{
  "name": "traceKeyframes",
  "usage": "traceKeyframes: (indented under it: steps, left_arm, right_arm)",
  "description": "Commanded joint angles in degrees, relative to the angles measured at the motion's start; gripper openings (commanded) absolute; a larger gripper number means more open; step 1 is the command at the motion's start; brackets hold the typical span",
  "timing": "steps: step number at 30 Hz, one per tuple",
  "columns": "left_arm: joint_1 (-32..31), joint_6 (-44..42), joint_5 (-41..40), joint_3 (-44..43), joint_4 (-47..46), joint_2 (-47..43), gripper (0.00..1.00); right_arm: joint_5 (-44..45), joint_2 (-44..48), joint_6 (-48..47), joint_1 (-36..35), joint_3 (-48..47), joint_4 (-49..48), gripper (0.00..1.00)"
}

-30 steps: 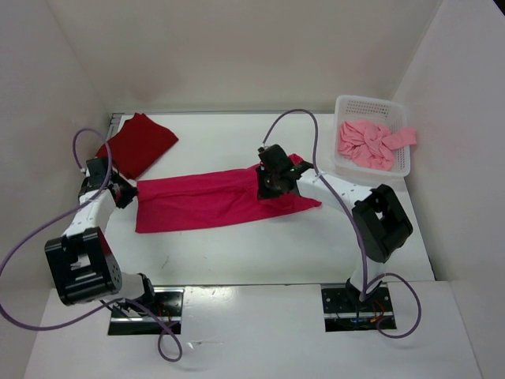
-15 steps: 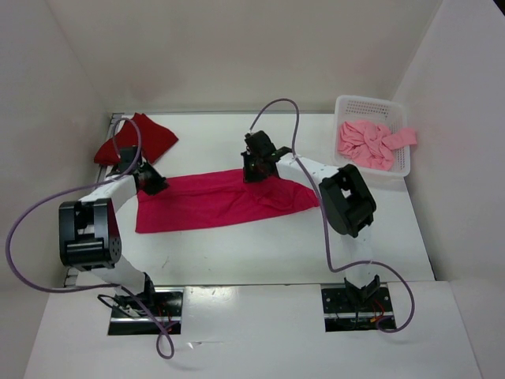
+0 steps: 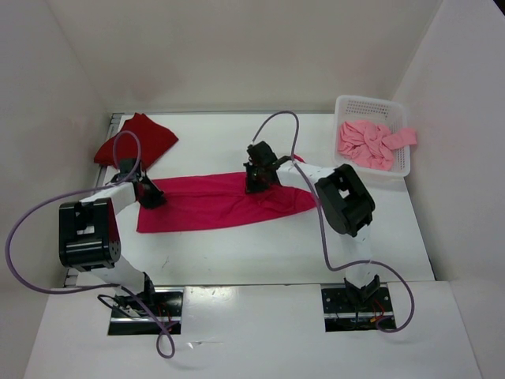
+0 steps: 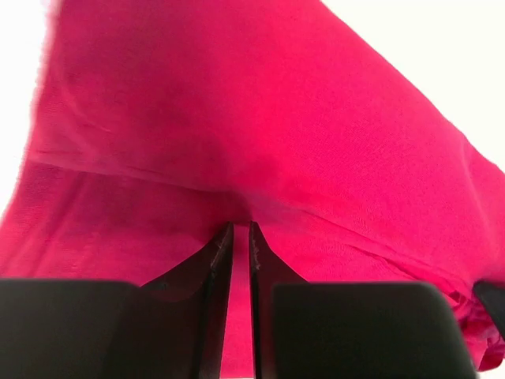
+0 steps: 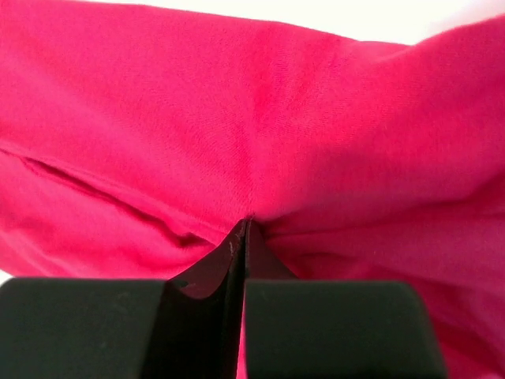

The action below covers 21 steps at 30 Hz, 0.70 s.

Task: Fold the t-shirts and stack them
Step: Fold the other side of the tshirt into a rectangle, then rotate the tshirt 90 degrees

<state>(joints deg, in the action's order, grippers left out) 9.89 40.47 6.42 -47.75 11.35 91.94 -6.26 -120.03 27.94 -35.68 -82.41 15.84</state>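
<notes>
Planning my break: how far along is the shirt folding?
Done: the dark red shirt looks folded at the far left. In hand: the crimson shirt, a long strip mid-table, pinched by the left gripper and right gripper. Left: the pink shirt, crumpled in the basket, and stacking.

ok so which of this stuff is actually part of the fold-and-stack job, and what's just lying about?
Job:
- bright crimson-pink cloth t-shirt, stretched across mid-table
- dark red cloth t-shirt, folded, far left corner
- light salmon pink cloth t-shirt, crumpled in the basket

Lying about:
- white perforated plastic basket, far right corner
- purple cables on the arms
</notes>
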Motion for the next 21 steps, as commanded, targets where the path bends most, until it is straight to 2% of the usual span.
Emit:
traceKeyframes:
  steps: [1,4,8,9,10,13,15,16,18,21]
  left_arm:
    - [0.83,-1.62,-0.18,0.72,1.56,-2.20,0.20]
    - [1.45,-2.15,0.62,1.34,1.57,-6.05,0.20]
    - [1.45,-1.54,1.23,-3.31,2.18,-9.14,0.20]
    - [1.45,-0.75,1.93,-4.36,2.18,-9.15,0.20]
    - [1.45,-0.22,2.46,-5.16,0.88,-8.54,0.20]
    - [1.45,1.02,4.04,-7.36,-2.29,-3.03,0.22]
    - [1.45,0.23,3.09,-9.19,-2.30,0.33,0.22]
    - [1.45,-0.38,2.47,-9.73,-2.30,3.82,0.22]
    - [1.97,-1.53,2.46,-10.34,-2.30,6.92,0.23]
    - [2.50,-2.24,1.93,-9.48,-1.77,9.30,0.23]
  right_arm:
    - [0.90,5.58,0.01,0.09,3.48,-0.72,0.01]
    - [1.96,9.00,-1.13,0.09,4.10,-0.10,0.03]
    - [1.87,13.15,-1.66,2.01,4.10,0.51,0.12]
    - [1.87,13.85,-1.66,2.63,4.71,1.03,0.15]
    - [1.87,14.46,-1.66,3.33,5.24,0.52,0.22]
    - [3.35,16.40,-1.66,6.67,7.26,0.51,0.28]
    - [3.89,17.63,-1.14,10.26,9.63,0.51,0.28]
    - [4.67,18.24,-1.14,11.50,10.51,0.51,0.16]
    - [5.38,19.39,-1.14,15.09,13.15,-0.19,0.08]
    - [5.91,19.14,-0.61,17.48,13.77,-0.98,0.06]
